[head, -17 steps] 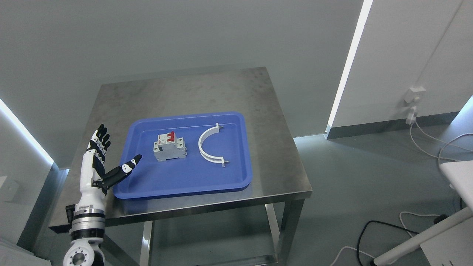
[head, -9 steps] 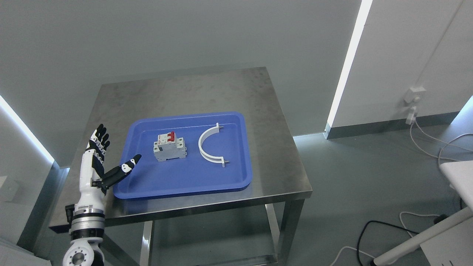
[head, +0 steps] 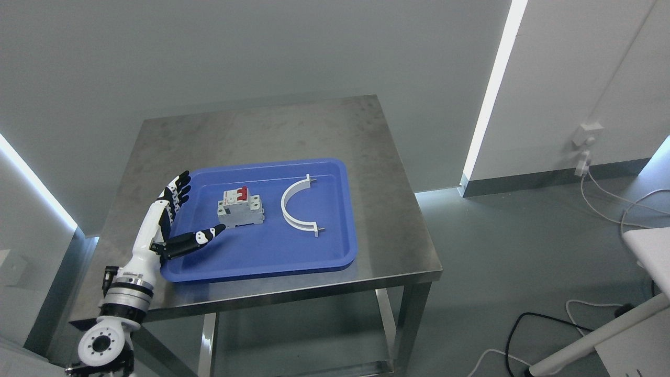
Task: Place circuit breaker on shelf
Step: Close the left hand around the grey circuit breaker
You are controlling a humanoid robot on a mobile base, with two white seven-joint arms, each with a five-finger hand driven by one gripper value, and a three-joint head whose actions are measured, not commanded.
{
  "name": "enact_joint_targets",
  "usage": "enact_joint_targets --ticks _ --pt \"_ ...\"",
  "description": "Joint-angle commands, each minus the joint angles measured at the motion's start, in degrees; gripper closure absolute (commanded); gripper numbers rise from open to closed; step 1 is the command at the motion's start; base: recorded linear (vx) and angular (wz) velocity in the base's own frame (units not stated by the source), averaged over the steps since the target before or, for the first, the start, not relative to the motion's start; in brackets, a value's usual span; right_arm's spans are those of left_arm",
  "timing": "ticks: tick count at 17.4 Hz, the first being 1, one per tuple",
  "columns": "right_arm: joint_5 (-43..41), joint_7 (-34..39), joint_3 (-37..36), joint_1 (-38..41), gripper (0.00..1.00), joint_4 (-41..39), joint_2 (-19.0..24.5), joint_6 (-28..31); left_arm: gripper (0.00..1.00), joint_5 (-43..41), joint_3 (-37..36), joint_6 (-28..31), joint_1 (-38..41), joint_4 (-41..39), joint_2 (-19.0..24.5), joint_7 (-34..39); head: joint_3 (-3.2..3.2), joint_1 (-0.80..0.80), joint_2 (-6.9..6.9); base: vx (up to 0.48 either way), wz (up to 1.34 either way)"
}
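One robot hand (head: 172,222) (left, open-fingered) beside circuit breaker (head: 240,209)

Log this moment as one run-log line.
phase: approach | left robot hand: open, beside circuit breaker, not touching | circuit breaker: upright in blue tray | white curved bracket: in tray | right arm: unseen

You see a brushed, blotchy steel table (head: 314,125). On it, a glossy blue plastic tray (head: 261,256). In the tray: a matt grey breaker (head: 240,209), probably plastic, and a smooth white arc (head: 296,207).
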Motion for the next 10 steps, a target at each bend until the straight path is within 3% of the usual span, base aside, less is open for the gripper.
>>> enact_joint_targets --ticks 1,6,10 --pt "0.0 0.04 1.14 0.0 0.0 0.0 -1.0 9.51 0.02 -7.22 -4.18 2.97 -4.18 0.94 6.55 -3.52 0.0 0.0 0.0 0.0 0.0" --pt "0.0 0.04 1.14 0.0 0.0 0.0 -1.0 9.51 0.04 -7.05 -9.19 7.88 -9.98 0.94 6.11 -10.02 0.0 0.0 0.0 0.0 0.0" --pt "0.0 0.04 1.14 0.0 0.0 0.0 -1.0 9.51 0.04 -7.93 -11.13 8.51 -9.99 3.82 6.2 -10.12 0.0 0.0 0.0 0.0 0.0"
